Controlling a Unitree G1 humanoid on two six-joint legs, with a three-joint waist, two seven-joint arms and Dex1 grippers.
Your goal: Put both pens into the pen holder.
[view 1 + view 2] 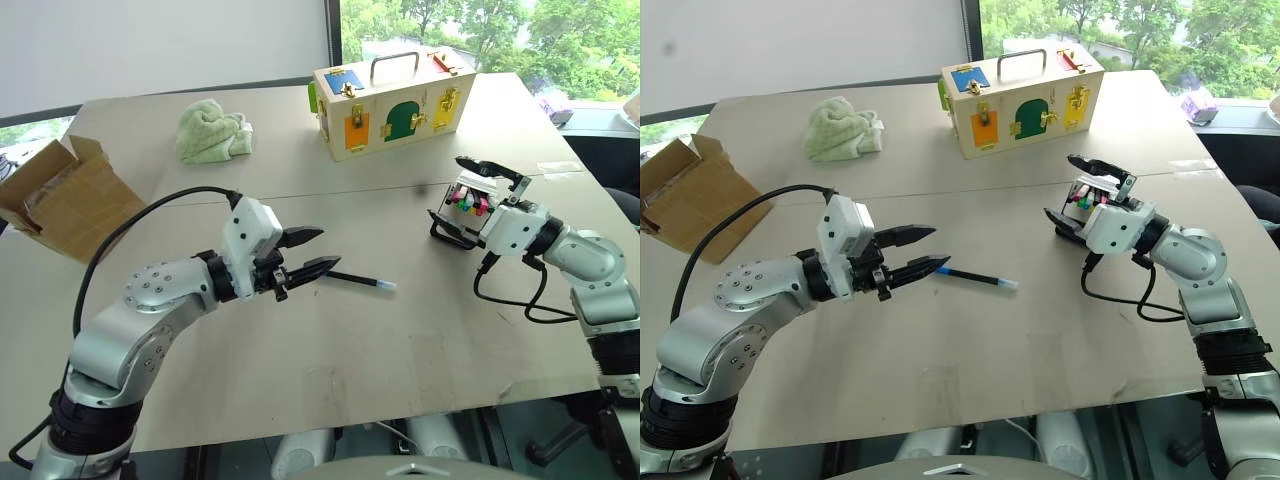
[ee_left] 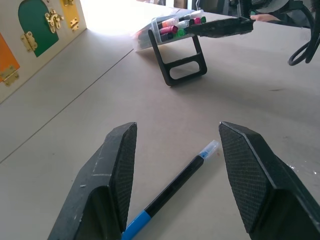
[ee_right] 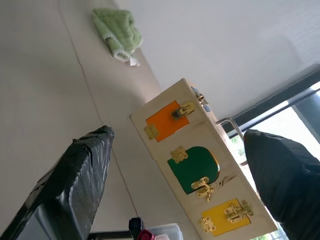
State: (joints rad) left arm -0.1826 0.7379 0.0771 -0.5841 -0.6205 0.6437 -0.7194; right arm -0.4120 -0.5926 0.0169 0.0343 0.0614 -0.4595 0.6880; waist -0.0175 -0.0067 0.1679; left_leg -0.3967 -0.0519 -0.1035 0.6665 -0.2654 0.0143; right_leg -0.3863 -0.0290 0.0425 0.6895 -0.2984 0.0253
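Pen [image 1: 358, 279] with blue end lies flat just ahead of the open, empty left gripper [image 1: 313, 252], its barrel pointing right, past the near side of the pen holder [image 1: 467, 212], where the right gripper [image 1: 497, 172] hovers open.

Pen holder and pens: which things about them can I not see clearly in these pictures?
- Orange-ended pen: whether it sits in the pen holder cannot be told; in the head views the right pincer covers the tray.
- Holder contents: in the left wrist view the caps are small and a dark finger crosses them.
- Blue pen: its rear end is cut off by the left wrist view's edge, between the left pincer fingers.
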